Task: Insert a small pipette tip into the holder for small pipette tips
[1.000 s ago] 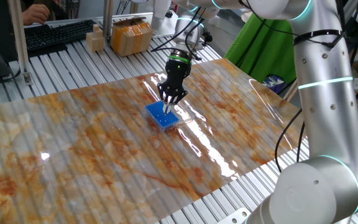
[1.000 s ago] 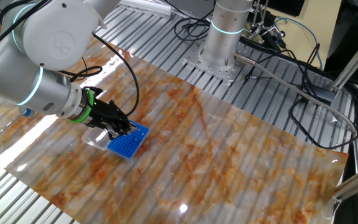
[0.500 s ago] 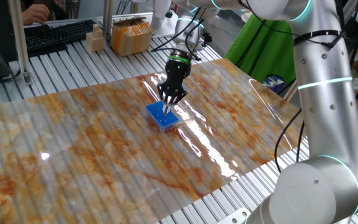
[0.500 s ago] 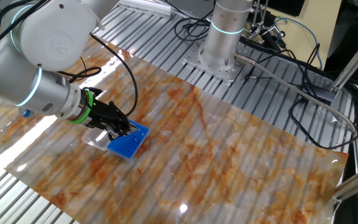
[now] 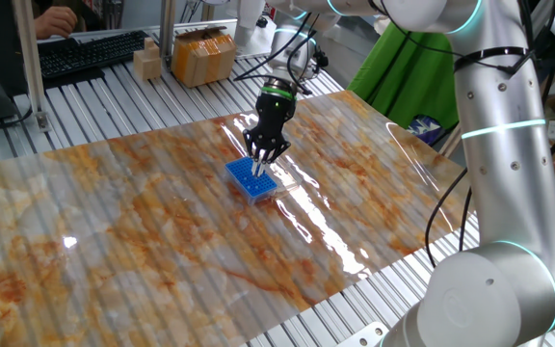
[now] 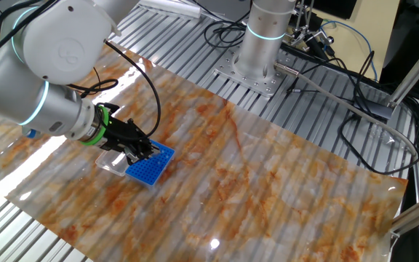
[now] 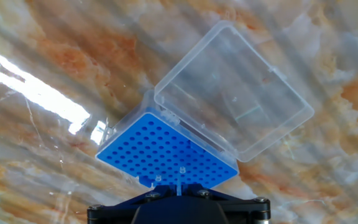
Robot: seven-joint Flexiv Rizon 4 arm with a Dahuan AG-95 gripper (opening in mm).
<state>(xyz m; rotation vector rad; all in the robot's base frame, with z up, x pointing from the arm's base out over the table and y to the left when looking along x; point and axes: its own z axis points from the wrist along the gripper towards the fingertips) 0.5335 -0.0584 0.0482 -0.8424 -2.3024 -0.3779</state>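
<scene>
Directly below gripper (image 5: 261, 157), seemingly: holder (image 5: 251, 178).

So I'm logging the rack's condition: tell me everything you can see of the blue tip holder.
The holder is a small bright-blue plastic rack, its flat top a grid of tiny round holes, nearly all apparently empty. A clear lid, hinged along one edge, lies flipped open on the marbled table. The rack sits flat, corner-on to the hand view, with the tool directly above it.

The arm (image 5: 509, 145) reaches down, gripper (image 5: 261, 164) pointing at the table, jaws close together.
</scene>
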